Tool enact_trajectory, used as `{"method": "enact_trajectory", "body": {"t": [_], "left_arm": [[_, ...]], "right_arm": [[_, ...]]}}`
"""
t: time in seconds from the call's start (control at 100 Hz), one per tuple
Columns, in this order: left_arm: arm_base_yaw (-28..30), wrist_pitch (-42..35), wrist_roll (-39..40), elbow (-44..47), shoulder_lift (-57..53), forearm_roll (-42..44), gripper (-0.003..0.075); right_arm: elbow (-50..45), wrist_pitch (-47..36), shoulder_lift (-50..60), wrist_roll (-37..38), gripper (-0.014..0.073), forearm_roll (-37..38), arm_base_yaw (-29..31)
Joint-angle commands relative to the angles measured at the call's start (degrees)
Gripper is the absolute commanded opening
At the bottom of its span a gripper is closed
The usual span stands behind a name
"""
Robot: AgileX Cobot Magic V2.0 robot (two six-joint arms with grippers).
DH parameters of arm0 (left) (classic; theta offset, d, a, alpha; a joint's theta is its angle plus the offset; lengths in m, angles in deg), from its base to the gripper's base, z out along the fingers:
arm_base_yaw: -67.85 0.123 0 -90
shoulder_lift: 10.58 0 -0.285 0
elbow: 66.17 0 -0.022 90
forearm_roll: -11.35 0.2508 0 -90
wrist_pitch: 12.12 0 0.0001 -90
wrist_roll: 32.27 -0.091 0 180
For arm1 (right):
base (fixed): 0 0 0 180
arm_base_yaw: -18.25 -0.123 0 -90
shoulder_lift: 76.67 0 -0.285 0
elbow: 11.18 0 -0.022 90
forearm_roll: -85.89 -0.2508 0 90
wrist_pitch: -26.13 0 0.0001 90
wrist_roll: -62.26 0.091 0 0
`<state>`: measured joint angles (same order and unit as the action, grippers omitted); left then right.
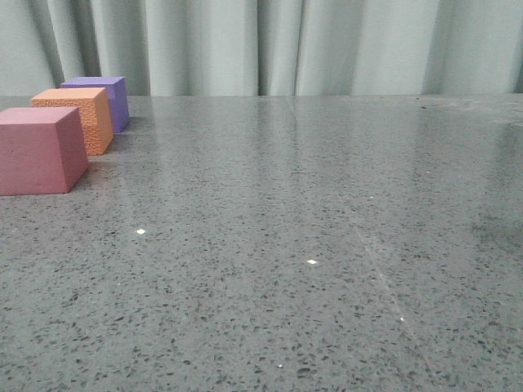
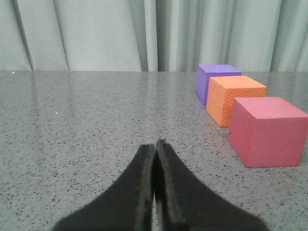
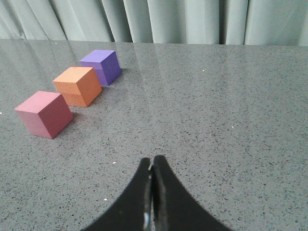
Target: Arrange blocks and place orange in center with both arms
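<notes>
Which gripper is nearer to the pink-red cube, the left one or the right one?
Left. The left gripper sits shut close beside the pink-red cube, which looms large in its view. The right gripper, also shut, is farther off; the cube looks small there.

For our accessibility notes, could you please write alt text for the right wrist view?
Three cubes sit in a row on a grey speckled table: a pink cube nearest, an orange cube in the middle and a purple cube farthest, with small gaps between them. The black right gripper is shut and empty in the foreground, apart from the cubes. Pale curtains hang behind.
</notes>
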<state>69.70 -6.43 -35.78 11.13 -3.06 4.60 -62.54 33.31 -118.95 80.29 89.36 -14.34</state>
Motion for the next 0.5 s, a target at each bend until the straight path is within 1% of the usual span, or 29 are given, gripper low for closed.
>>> {"method": "enact_trajectory", "body": {"t": [0.0,0.49], "left_arm": [[0.13,-4.49,0.19,1.06,-1.88,-0.53,-0.0019],[0.13,-4.49,0.19,1.06,-1.88,-0.53,-0.0019]], "right_arm": [[1.52,-4.60,0.14,-0.38,-0.0121,0.70,0.02],[0.90,-4.41,0.25,-0.38,-0.0121,0.70,0.08]]}}
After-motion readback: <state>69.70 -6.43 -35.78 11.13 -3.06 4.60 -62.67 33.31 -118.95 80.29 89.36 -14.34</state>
